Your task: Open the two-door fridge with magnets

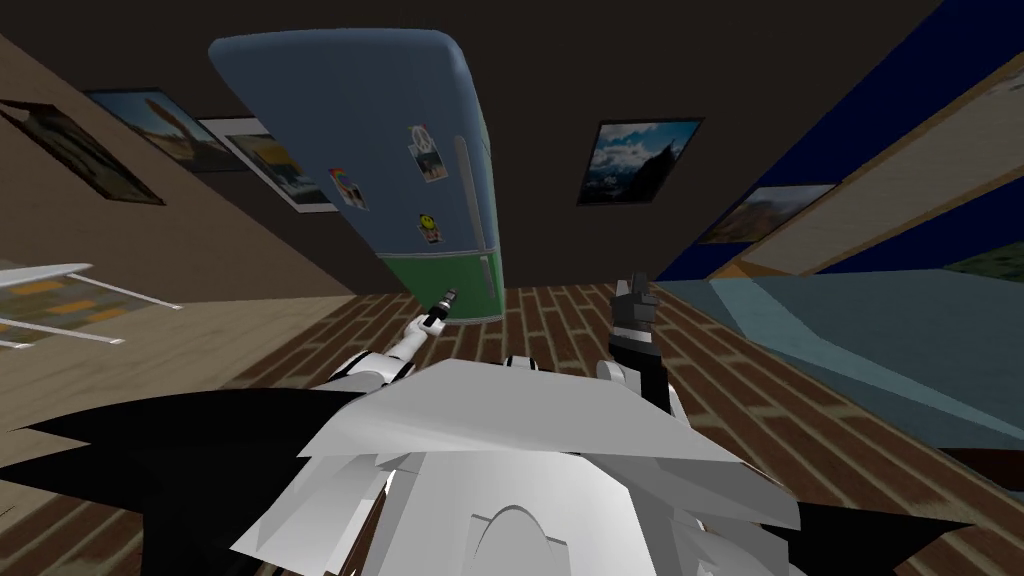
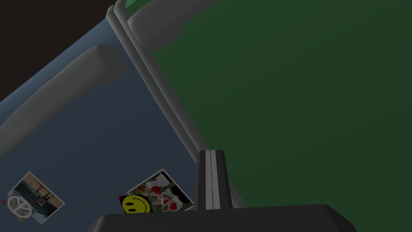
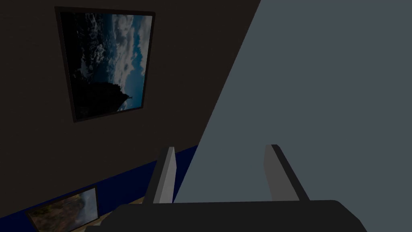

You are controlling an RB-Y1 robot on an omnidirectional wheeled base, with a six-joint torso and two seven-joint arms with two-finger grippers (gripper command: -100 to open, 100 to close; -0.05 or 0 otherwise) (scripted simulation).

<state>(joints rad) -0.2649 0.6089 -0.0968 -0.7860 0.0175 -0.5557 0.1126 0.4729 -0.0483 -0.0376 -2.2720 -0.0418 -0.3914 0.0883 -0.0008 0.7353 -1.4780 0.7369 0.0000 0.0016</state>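
The two-door fridge (image 1: 400, 150) stands ahead, with a blue upper door (image 2: 100, 133) and a green lower door (image 2: 301, 100). Several magnets are on the blue door, among them a yellow smiley (image 2: 136, 204) and a peace sign (image 2: 18, 206). Each door has a grey bar handle near the seam: the blue door's handle (image 2: 60, 96) and the green door's handle (image 2: 161, 20). My left gripper (image 2: 211, 152) is shut and empty, pointing at the seam between the doors, a short way off (image 1: 449, 296). My right gripper (image 1: 636, 285) is raised to the fridge's right, open and empty (image 3: 222, 148).
The floor (image 1: 560, 320) between me and the fridge is brick-patterned. A white frame (image 1: 50, 290) stands at the far left. A wide blue-grey surface (image 1: 850, 340) runs along the right. Framed pictures (image 1: 635, 160) hang on the dark walls.
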